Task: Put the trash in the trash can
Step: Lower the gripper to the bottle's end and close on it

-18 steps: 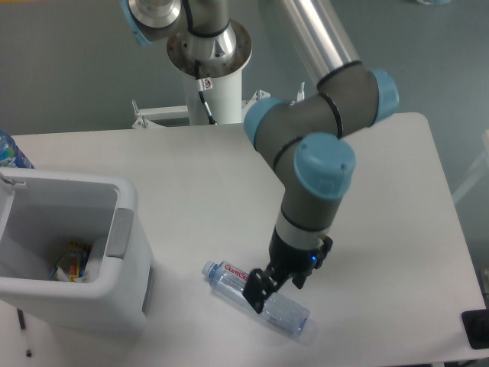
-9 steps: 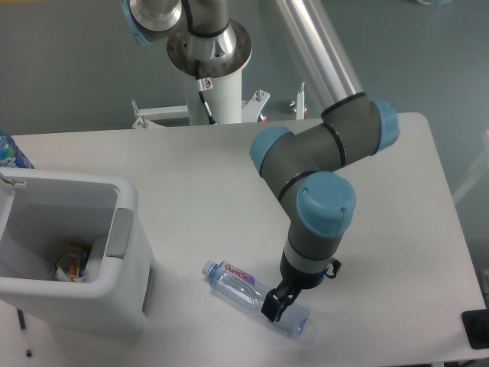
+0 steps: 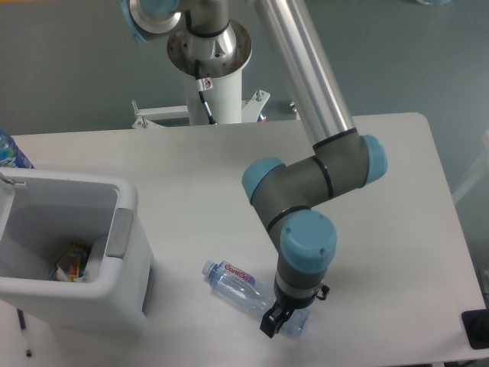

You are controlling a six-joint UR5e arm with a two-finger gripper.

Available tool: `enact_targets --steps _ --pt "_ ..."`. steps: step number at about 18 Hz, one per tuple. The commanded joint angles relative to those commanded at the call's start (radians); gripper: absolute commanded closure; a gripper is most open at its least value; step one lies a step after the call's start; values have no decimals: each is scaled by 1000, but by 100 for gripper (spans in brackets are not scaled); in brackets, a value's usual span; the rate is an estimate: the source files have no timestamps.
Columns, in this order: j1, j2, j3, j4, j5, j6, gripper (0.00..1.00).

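Water bottle (image 3: 243, 285), clear plastic, blue cap, red-lettered label: lying on its side on the white table (image 3: 229, 191), cap end pointing toward the trash can (image 3: 114, 302), base end under my pincer (image 3: 275, 325). Near the front edge of the table, apart from the can.

Pincer state: above the bottle's base end, fingers still coming down. I am spread open, not yet pinching the bottle.

Risks, as I judge them:
- I am over the far end of the bottle, not its middle. If I lift from here, the cap end will likely droop or the bottle may swing and slip out.
- Smooth round wall, probably thin. Closing off-centre could roll it away; the table edge is near on that side.
- Squeezing hard could crush the plastic and loosen the hold.
- The carry must clear the can's rim; a drooping bottle could strike the near wall.

Trash can: pale grey-white, rectangular, rounded corners, darker grey handle panel (image 3: 119, 234) on the side facing me. Open top. Inside, at the bottom, a colourful yellow-red packet (image 3: 70, 261) and something pale beside it that I cannot identify.
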Motion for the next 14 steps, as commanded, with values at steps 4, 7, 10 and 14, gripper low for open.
enact_targets --steps 4,7,10,14 --pt "-6 -20 12 0 32 -11 0" --pt "-22 -38 15 0 78 -15 0" --pt "-23 -40 26 -2 78 -23 3" --pt "-23 -45 38 0 78 -41 22"
